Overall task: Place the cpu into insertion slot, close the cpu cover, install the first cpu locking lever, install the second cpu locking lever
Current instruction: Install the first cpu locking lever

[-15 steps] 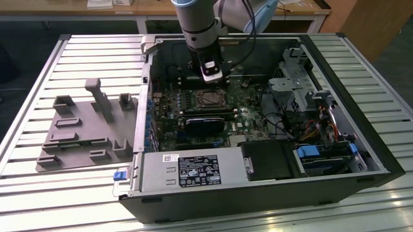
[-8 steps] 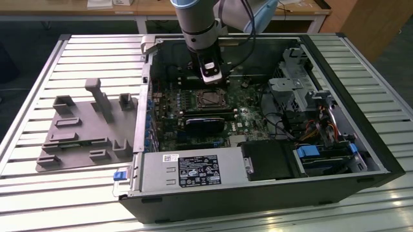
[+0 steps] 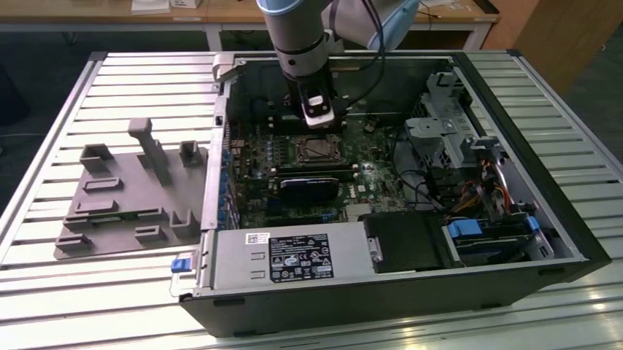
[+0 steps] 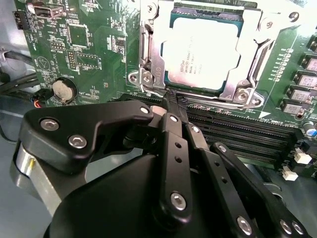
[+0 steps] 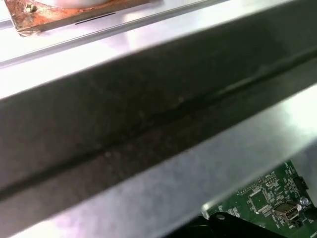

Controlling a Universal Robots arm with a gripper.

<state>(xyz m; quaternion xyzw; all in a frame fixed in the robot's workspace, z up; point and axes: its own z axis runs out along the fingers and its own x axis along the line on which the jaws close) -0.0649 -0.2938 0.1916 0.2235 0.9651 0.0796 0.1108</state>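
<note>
The cpu [image 4: 198, 49] lies under the lowered cover [image 4: 250, 29], a thin metal frame, likely light, stiff and springy, best pressed at its rim rather than over the fragile chip. The gripper [image 4: 172, 100] hangs at the cover's near edge, fingers [image 4: 174, 139] pinched together; they hold no lever.

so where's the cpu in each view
exterior view: cpu at the middle of the green motherboard
second wrist view: cpu seen through the cpu cover window, on the same motherboard
first wrist view: a motherboard corner, the landmark all three share, past a grey metal edge
</note>
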